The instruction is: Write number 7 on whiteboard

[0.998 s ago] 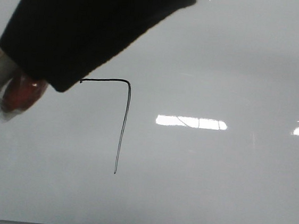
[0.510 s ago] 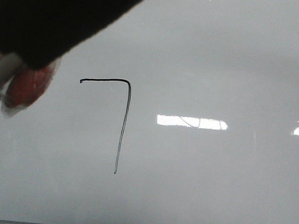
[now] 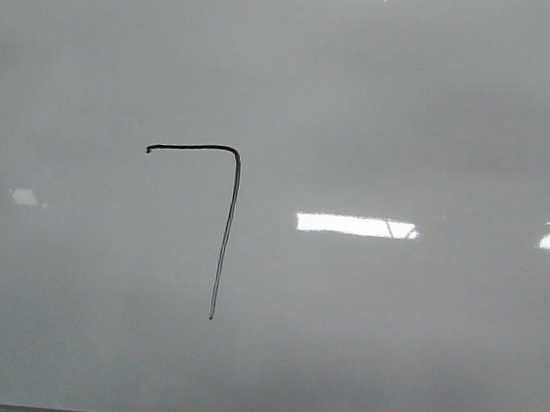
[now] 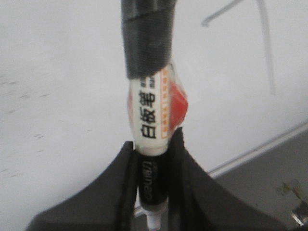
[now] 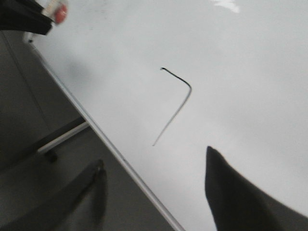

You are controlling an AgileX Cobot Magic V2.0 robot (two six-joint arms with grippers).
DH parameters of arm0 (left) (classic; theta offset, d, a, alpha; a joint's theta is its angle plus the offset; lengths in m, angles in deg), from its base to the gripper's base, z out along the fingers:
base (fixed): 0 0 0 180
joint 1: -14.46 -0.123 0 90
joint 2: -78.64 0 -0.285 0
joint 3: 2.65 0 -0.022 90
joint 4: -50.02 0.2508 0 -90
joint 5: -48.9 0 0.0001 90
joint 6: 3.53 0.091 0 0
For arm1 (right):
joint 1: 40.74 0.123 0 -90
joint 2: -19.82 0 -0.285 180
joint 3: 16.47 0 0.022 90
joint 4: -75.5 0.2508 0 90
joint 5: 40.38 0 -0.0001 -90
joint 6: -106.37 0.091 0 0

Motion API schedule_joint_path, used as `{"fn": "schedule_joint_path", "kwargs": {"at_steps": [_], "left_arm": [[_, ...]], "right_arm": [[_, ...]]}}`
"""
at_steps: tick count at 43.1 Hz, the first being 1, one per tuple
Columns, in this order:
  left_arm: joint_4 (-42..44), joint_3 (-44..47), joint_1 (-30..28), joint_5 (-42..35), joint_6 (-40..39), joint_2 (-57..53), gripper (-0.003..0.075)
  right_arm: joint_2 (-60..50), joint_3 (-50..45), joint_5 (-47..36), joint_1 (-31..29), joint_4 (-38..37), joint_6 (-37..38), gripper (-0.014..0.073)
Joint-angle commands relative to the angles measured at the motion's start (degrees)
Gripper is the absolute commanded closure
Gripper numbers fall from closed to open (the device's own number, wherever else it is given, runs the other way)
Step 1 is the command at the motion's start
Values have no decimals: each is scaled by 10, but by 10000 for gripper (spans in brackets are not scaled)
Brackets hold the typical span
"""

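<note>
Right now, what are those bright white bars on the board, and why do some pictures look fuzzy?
Front view: the bars are lamp glare on the glossy whiteboard, not ink; the number 7 stays sharp. Left wrist view: the board behind the marker in the left hand is soft and blurred. Right wrist view: the right hand is dark, out of focus.

A plain indoor workspace — likely a lab or office bench. A glossy whiteboard (image 3: pixel 414 103) fills the front view, mirroring rectangular ceiling lights (image 3: pixel 356 225). The right wrist view shows its thin metal edge strip (image 5: pixel 103 140) over a grey floor (image 5: pixel 29 96) — little else tells more.
</note>
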Motion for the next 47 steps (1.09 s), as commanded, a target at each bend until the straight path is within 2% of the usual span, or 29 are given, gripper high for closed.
{"fn": "schedule_joint_path", "kwargs": {"at_steps": [1,6,9,15,28,36,47], "left_arm": [[4,-19,-91,-59,-11,12,741],[-2,-19,-175,-75,-11,54,741],[-17,-19,-202,-92,-11,84,741],[-21,-19,-209,-160,-11,146,741],[-40,-19,-208,-307,-11,277,741],[-40,-19,-208,-336,-11,325,741],[-44,-19,-208,-340,-11,334,722]], "right_arm": [[-76,-42,-68,-43,16,29,248],[-150,-105,-101,-77,16,62,402],[-184,-135,-118,-88,19,77,499],[-224,-174,-155,-92,28,82,664],[-228,-180,-163,-92,30,82,662],[-228,-180,-162,-92,30,82,662],[-228,-180,-162,-92,30,82,662]]}}
